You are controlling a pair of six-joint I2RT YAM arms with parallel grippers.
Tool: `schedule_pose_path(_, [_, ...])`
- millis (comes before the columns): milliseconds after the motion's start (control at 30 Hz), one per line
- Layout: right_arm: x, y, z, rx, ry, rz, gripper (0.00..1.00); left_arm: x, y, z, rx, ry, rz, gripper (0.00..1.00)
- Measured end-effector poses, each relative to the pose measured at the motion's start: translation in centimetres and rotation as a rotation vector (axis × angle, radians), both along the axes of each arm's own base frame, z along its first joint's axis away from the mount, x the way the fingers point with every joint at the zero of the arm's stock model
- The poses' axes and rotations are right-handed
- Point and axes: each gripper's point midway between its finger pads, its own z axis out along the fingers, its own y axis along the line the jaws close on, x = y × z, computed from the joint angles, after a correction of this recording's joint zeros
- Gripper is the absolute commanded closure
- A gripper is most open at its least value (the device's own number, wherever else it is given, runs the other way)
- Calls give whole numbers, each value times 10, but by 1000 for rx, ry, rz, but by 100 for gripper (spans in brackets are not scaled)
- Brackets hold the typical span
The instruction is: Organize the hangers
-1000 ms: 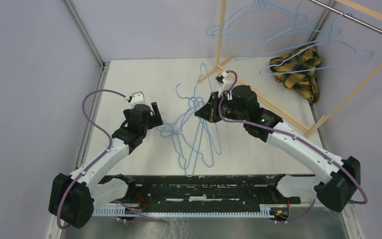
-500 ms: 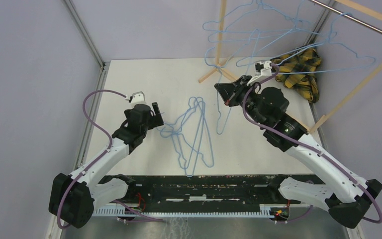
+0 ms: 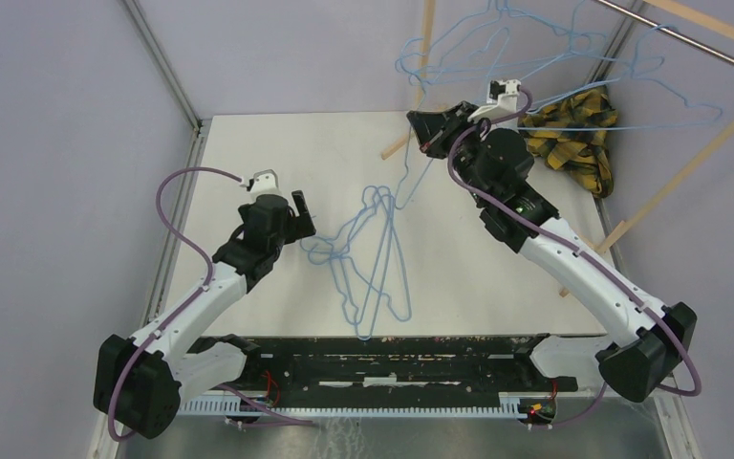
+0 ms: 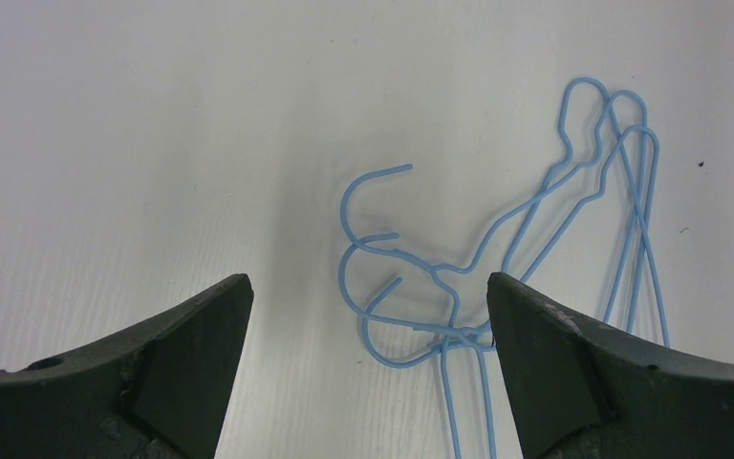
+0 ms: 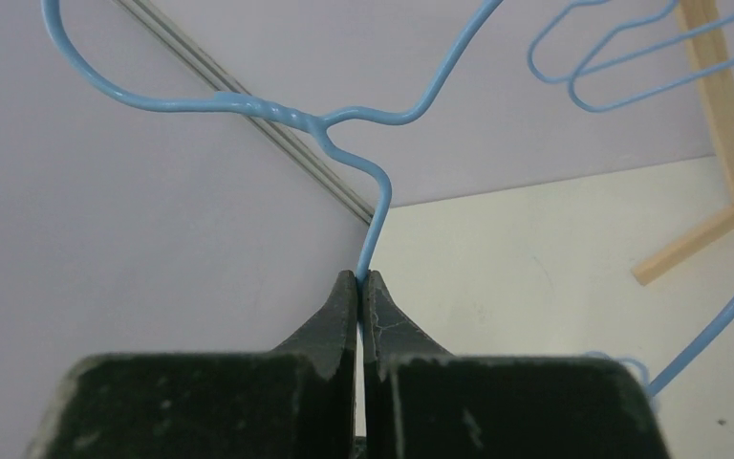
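hangers, light-blue wire, in three lots around the wooden rack [image 3: 430,24].

- on the rack: a tangle of hung hangers [image 3: 526,67] under its metal rail [image 3: 688,38]. wires overlap; at least three, exact count not readable.
- in transit: one held hanger [image 5: 291,115], lifted just in front of the rack's near upright, below the rail, its lower wire trailing toward the table [image 3: 277,143]. right gripper [image 5: 364,282] is pinched tight on the thin wire just below the twisted neck.
- well short of the rack, toward the arm bases: table pile [image 3: 373,258], lying flat and interlocked. left wrist view shows three hooks and three shoulder loops, so three hangers.

left gripper [image 4: 368,287] hangs low over the pile's hook end, jaws wide apart, holding nothing.

other items: one plaid cloth [image 3: 573,124] bunched inside the rack's foot; one rack, one rail, two arms.

progress, my read: about midway. some hangers are up, one is on its way but not yet hooked over the rail, three are untouched on the table. remaining: hook the held one, then separate and carry the three. the pile's crossed wires look likely to snag when one is lifted.
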Motion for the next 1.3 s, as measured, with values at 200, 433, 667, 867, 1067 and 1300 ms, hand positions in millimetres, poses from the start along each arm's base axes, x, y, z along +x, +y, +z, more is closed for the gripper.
schedule_pose_path(200, [8, 13, 36, 101, -50, 53, 100, -2, 1, 0, 2, 4, 0, 1])
schedule_pose_path(433, [21, 12, 71, 194, -99, 72, 99, -2, 1, -1, 3, 8, -1, 1])
schedule_pose_path(667, [35, 2, 90, 281, -119, 62, 99, -3, 1, -1, 5, 12, -1, 1])
schedule_pose_path(867, [46, -6, 93, 293, -126, 14, 99, -3, 1, -1, 5, 12, 0, 1])
schedule_pose_path(1067, [82, -40, 98, 306, -141, -96, 99, -3, 1, -1, 5, 12, 0, 1])
schedule_pose_path(1300, [109, -76, 93, 333, -128, -173, 99, -3, 1, -2, 6, 13, 0, 1])
